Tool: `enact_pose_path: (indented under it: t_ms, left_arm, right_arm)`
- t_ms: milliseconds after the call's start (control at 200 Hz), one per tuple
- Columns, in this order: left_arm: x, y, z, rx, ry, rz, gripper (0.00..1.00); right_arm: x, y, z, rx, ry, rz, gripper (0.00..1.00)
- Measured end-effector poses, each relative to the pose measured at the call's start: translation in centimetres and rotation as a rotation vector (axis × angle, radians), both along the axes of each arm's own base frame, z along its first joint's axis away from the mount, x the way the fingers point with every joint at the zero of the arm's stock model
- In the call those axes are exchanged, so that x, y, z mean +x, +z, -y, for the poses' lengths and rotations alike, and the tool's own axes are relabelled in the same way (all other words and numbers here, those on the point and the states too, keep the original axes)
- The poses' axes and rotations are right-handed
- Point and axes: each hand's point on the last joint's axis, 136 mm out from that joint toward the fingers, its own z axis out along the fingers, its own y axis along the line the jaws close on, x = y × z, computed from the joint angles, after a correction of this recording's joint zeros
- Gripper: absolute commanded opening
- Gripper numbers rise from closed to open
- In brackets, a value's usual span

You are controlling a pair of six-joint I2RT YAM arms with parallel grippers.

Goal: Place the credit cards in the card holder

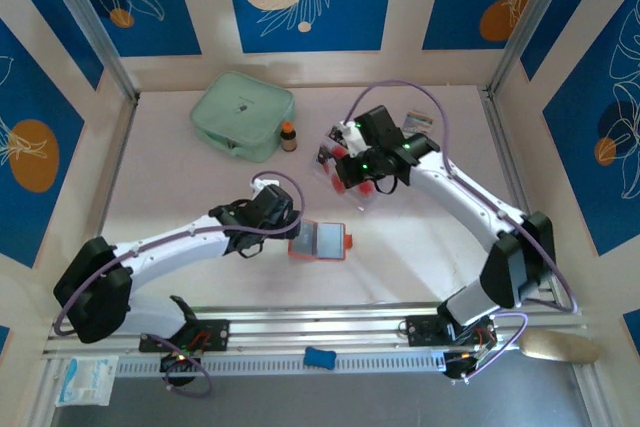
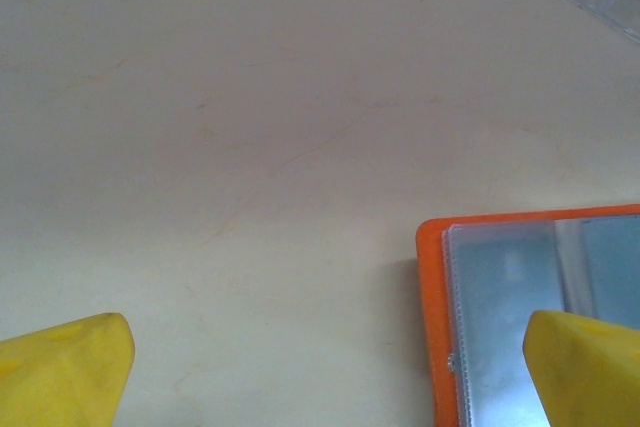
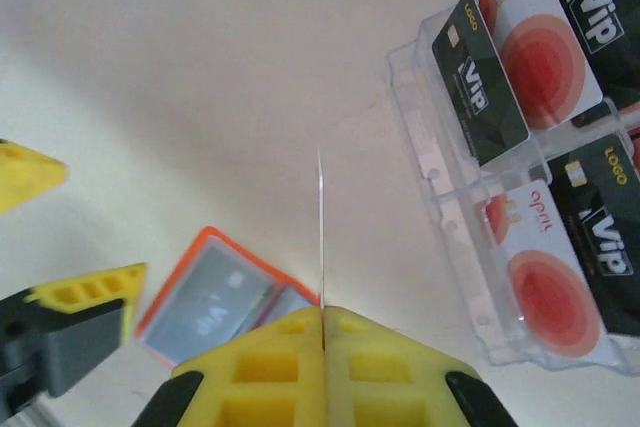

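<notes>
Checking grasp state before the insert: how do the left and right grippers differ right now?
The left gripper is wide open and empty; the right gripper is shut on a card, seen edge-on. The left sits low at the open card holder; the right is nearer the clear card tray. Both are yellow-tipped.

Orange card holder (image 1: 320, 240); credit cards (image 3: 540, 47) black or pale, red rings.
</notes>
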Motion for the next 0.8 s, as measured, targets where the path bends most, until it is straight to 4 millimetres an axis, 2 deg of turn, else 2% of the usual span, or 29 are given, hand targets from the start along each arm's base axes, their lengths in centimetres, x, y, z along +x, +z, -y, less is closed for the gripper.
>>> enact_pose_path:
  t_ms: [140,365,585,800]
  left_arm:
    - [0.0,0.1,0.9,0.026,-0.039,-0.004,1.00]
    - [-0.1,0.1,2.6,0.078,-0.092,-0.009,1.00]
    - [-0.3,-0.3,2.4,0.107,-0.092,-0.013,1.00]
    - [-0.4,-0.6,2.5,0.124,-0.098,-0.009,1.00]
  right_arm:
    - [-1.4,-0.3,1.0,0.175,-0.094,-0.036,0.00]
    - [-4.5,-3.8,2.6,0.396,-0.248,-0.146,0.00]
    - [-6.6,-6.6,3.3,0.503,-0.347,-0.215,0.00]
    - [-7.9,-7.4,2.5,0.563,-0.366,-0.237,0.00]
